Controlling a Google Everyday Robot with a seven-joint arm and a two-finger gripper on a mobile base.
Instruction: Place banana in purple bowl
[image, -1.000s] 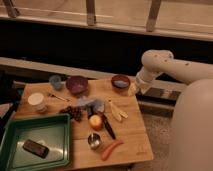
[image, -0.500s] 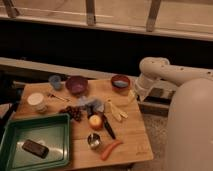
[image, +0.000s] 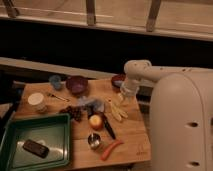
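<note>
The robot's white two-finger gripper (image: 121, 96) hung at the end of the arm over the right side of the light wooden table (image: 134, 140), close to a reddish-brown bowl with a blue inside (image: 118, 80). Whether it was released or clenched could not be told. Just below it on the wood lay the small pale yellow banana with splayed strips (image: 116, 109). The round dark purple bowl (image: 76, 84) sat well apart to the left, beside a small blue cup (image: 55, 81). Nearer the front were a round orange fruit (image: 95, 121), an orange-red carrot-like stick (image: 111, 149) and a green plastic tray (image: 37, 121).
</note>
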